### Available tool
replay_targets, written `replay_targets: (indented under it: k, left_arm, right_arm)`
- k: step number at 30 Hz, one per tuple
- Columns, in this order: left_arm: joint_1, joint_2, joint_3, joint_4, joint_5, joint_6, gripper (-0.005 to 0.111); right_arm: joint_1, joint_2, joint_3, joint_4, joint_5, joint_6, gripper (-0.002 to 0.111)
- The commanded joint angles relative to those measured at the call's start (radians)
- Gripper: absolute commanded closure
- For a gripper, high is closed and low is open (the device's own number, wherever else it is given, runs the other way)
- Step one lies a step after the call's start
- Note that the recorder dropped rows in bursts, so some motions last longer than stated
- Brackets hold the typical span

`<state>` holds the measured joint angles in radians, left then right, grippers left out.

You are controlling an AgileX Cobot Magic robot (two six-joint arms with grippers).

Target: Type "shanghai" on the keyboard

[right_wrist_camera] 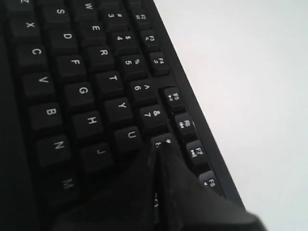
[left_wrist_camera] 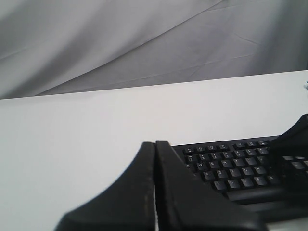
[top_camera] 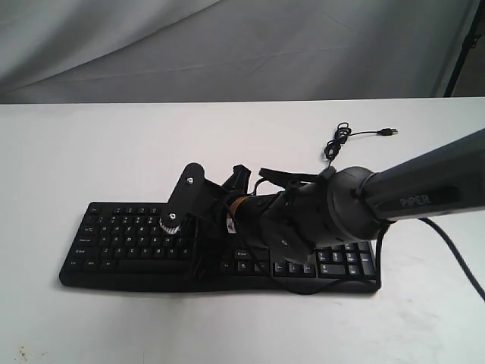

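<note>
Lying flat: kbd (top_camera: 121,235) on white table (top_camera: 68,152) | grey cloth (top_camera: 227,45) behind (creased)

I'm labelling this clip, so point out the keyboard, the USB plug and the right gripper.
keyboard (top_camera: 121,235): exterior view, letter keys near its left end.
USB plug (top_camera: 389,132): exterior view, the cable's free end.
right gripper (right_wrist_camera: 157,144): right wrist view, tip where the jaws meet.
</note>
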<state>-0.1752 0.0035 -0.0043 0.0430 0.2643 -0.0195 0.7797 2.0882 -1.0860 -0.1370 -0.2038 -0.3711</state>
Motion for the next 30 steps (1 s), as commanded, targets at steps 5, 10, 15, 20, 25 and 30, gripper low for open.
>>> replay_targets:
  k: [5, 10, 15, 20, 25, 30]
  left_arm:
    - [-0.004, -0.003, 0.004, 0.005, -0.005, -0.003, 0.107]
    - [-0.004, -0.003, 0.004, 0.005, -0.005, -0.003, 0.107]
    - [-0.004, -0.003, 0.004, 0.005, -0.005, -0.003, 0.107]
    - [-0.004, -0.003, 0.004, 0.005, -0.005, -0.003, 0.107]
    - [-0.004, -0.003, 0.004, 0.005, -0.005, -0.003, 0.107]
    - [-0.004, -0.003, 0.004, 0.005, -0.005, -0.003, 0.107]
  right_arm:
    - [0.009, -0.17, 0.041, -0.041, 0.029, 0.001, 0.108]
    - [0.011, -0.351, 0.205, -0.046, -0.028, 0.003, 0.108]
    - [0.028, -0.555, 0.386, 0.01, -0.025, 0.005, 0.108]
    - [0.028, -0.746, 0.555, 0.011, -0.018, 0.008, 0.108]
    - [0.028, -0.941, 0.719, 0.009, -0.044, 0.005, 0.108]
    - [0.047, -1.201, 0.845, 0.041, -0.064, 0.009, 0.108]
